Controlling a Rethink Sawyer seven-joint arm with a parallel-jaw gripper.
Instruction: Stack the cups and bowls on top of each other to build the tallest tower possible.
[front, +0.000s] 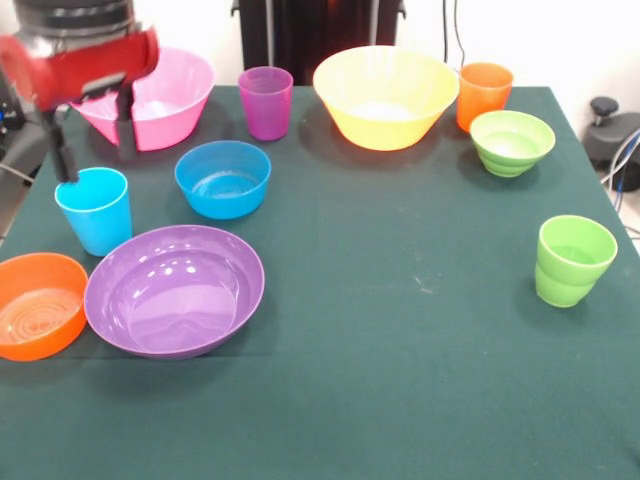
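My gripper hangs at the far left, open and empty, its two black fingers spread just above the sky blue cup and in front of the large pink bowl. All pieces stand unstacked and upright on the green table. The purple cup, large yellow-orange bowl and orange cup are at the back. The small blue bowl, wide purple bowl and small orange bowl are on the left. The small green bowl and lime green cup are on the right.
The black pedestal stands behind the table's far edge. A black fitting and cables lie off the table's right side. The orange bowl sits at the left edge of the table.
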